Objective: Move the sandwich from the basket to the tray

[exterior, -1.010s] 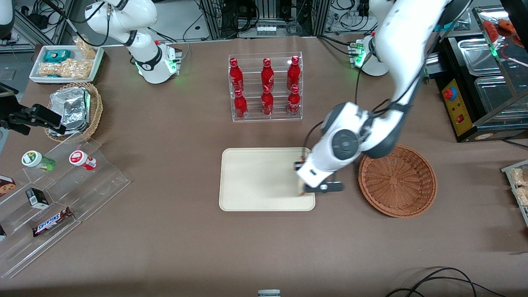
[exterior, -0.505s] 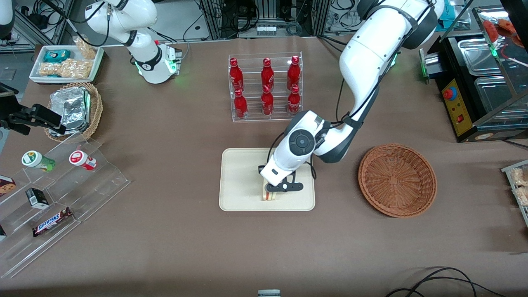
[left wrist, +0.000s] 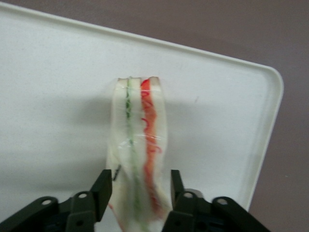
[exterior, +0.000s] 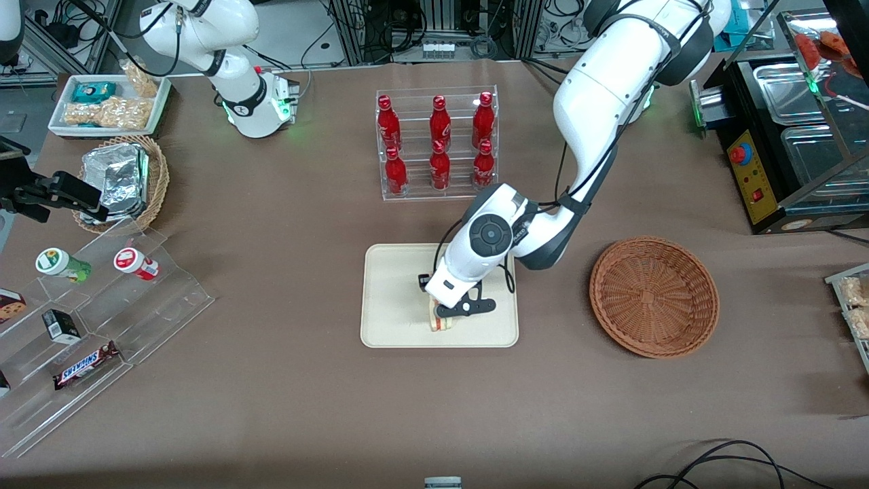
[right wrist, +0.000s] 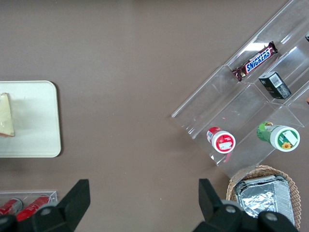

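The sandwich (exterior: 441,323), a pale wedge with a red and a green filling layer, stands on edge on the cream tray (exterior: 390,285), in the part nearer the front camera. In the left wrist view the sandwich (left wrist: 140,125) sits between the black fingers (left wrist: 102,188), with a small gap at each side. My left gripper (exterior: 446,314) is open around it, low over the tray (left wrist: 58,96). The reddish-brown basket (exterior: 654,297) is empty, beside the tray toward the working arm's end. The right wrist view shows the sandwich (right wrist: 5,116) on the tray (right wrist: 36,121).
A clear rack of red bottles (exterior: 438,142) stands farther from the front camera than the tray. Toward the parked arm's end are a clear stepped display with snacks (exterior: 88,319), a tan basket with foil packs (exterior: 122,180) and a white tray of snack packets (exterior: 108,102).
The left gripper has carried the sandwich from the tray's basket-side edge to its middle and come down lower. In the last half second it has shifted only slightly.
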`<state>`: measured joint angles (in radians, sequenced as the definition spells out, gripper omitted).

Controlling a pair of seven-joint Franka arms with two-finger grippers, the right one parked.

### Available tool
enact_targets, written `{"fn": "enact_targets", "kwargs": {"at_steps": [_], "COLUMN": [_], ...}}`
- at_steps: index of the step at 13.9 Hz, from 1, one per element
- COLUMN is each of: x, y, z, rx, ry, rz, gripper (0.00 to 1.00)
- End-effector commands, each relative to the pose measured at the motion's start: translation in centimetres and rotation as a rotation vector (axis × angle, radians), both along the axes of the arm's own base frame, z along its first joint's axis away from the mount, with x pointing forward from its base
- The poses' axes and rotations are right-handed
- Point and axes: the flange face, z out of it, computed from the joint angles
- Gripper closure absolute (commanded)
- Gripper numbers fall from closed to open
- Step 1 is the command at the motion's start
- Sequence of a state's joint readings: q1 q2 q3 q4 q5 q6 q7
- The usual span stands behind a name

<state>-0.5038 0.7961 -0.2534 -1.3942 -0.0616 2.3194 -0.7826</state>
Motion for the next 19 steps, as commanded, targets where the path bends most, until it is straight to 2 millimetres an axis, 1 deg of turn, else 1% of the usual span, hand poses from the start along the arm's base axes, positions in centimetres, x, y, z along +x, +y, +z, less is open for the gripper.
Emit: {"fn": "enact_targets", "kwargs": {"at_steps": [1, 2, 3, 4, 5, 6, 7, 8, 9, 10, 11, 12, 13, 14, 15, 16, 17, 19], "x": [-1.5, -2.0, -2.4, -2.2, -2.1, -2.2, -2.3, -1.9, -0.7, -0.2, 0.1, 0.6, 0.4, 0.0, -0.6, -1.5, -2.3, -3.9], "y": [0.7, 1.3, 2.5, 4.5, 6.1, 7.2, 8.6, 10.2, 12.7, 15.6, 18.0, 21.4, 24.0, 25.8, 28.5, 30.4, 32.2, 35.0], "z": [8.3, 11.3, 14.2, 16.6, 18.4, 19.8, 20.5, 20.5, 20.4, 21.3, 21.9, 22.8, 23.0, 23.6, 24.1, 24.8, 25.4, 27.1], "rx": [0.044, 0.06, 0.089, 0.141, 0.224, 0.292, 0.359, 0.388, 0.383, 0.361, 0.354, 0.36, 0.365, 0.364, 0.366, 0.366, 0.366, 0.365], "ry": [0.003, 0.003, 0.011, 0.01, -0.024, -0.057, -0.062, -0.034, 0.01, 0.066, 0.109, 0.127, 0.142, 0.141, 0.146, 0.145, 0.142, 0.135], "rz": [-0.006, -0.015, -0.02, -0.015, -0.023, -0.038, -0.052, -0.068, -0.028, 0.019, 0.055, 0.091, 0.073, 0.039, 0.028, 0.017, 0.005, -0.046], "gripper": [0.0, 0.0, 0.0, 0.0, 0.0, 0.0, 0.0, 0.0, 0.0, 0.0, 0.0, 0.0, 0.0, 0.0, 0.0, 0.0, 0.0, 0.0]}}
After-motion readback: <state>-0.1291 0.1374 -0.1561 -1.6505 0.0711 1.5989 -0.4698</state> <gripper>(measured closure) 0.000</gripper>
